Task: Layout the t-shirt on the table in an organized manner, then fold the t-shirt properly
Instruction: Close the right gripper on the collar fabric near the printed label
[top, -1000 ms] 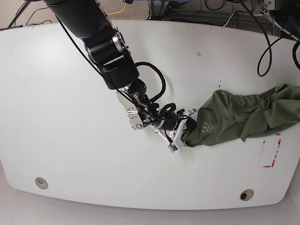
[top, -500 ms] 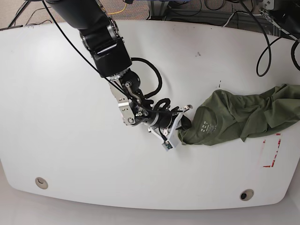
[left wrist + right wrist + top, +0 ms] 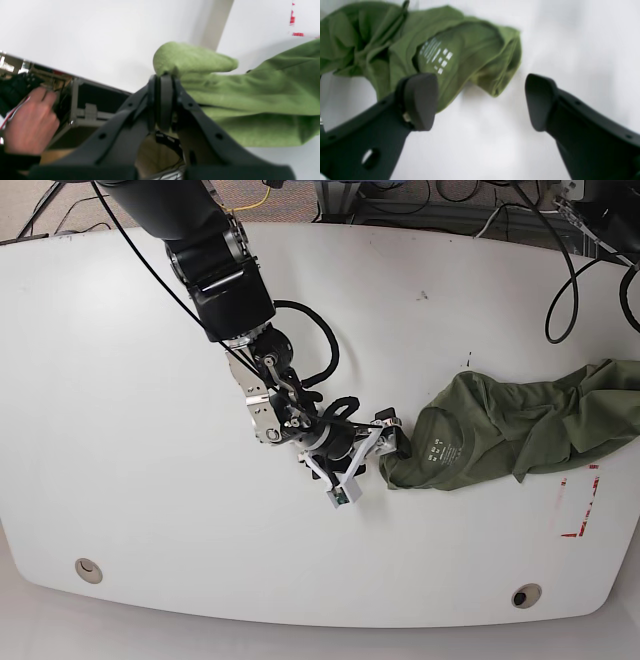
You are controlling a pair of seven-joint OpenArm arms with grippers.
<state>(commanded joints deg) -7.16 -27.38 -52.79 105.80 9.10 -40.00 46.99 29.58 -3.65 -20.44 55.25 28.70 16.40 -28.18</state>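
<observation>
- Between the earlier base frames and this one, the right hand (image 3: 385, 442) drew back from the collar end of the t-shirt (image 3: 520, 425), and the garment's near edge shifted with it toward the middle of the worktop (image 3: 130, 380).
- State of the right hand: jaws stood wide apart, holding nothing. In the right wrist view one fingertip (image 3: 420, 100) overlapped the collar cloth and the other stood over bare worktop; contact with the cloth could not be confirmed.
- State of the left hand (image 3: 162, 100): jaws were closed on a fold of the t-shirt. A rounded lobe of cloth protruded just beyond the fingertips, and the rest of the garment trailed away to one side of the hand.
- Probable reason for this arrangement: one end was clamped as an anchor so that the cloth could be tensioned and spread; the open right hand was positioned at the collar for a fresh grasp.
- Location of the t-shirt: bunched on the worktop directly ahead of the right hand, with its far end at the worktop edge, near the red tape marks (image 3: 580, 510).
- Orientation: the long axis ran straight away from the right hand toward the left hand. The collar, with its printed label (image 3: 435, 55), pointed at the right hand.
- A person's hand (image 3: 27, 120) was visible off the worktop, to the side of the left hand.
</observation>
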